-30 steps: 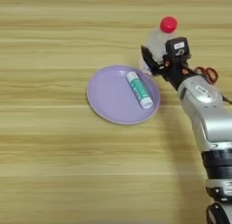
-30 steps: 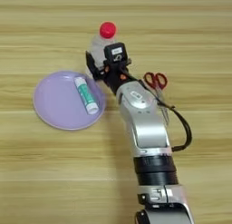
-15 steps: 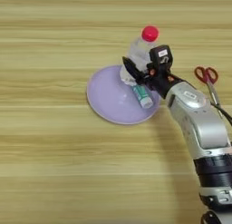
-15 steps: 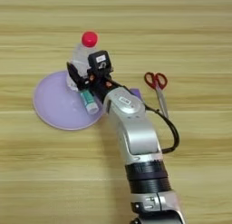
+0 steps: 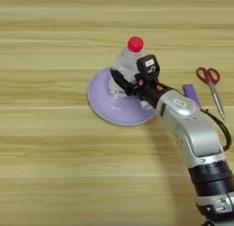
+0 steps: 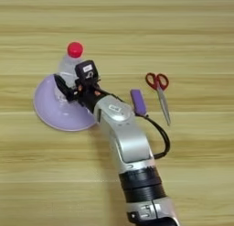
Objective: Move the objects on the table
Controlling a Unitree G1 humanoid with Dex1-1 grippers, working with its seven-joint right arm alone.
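the silver forearm (image 5: 189,133) slants up-left, its fingers (image 5: 119,80) clamped on the bottle (image 5: 125,65) over the purple plate (image 5: 103,106).

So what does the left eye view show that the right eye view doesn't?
Left eye view only: a wider strip of bare table left of the plate. Right eye view only: more table right of the scissors, and more of the forearm toward its base. Both show the right gripper around the bottle over the purple plate, with the purple block and red-handled scissors to the right.
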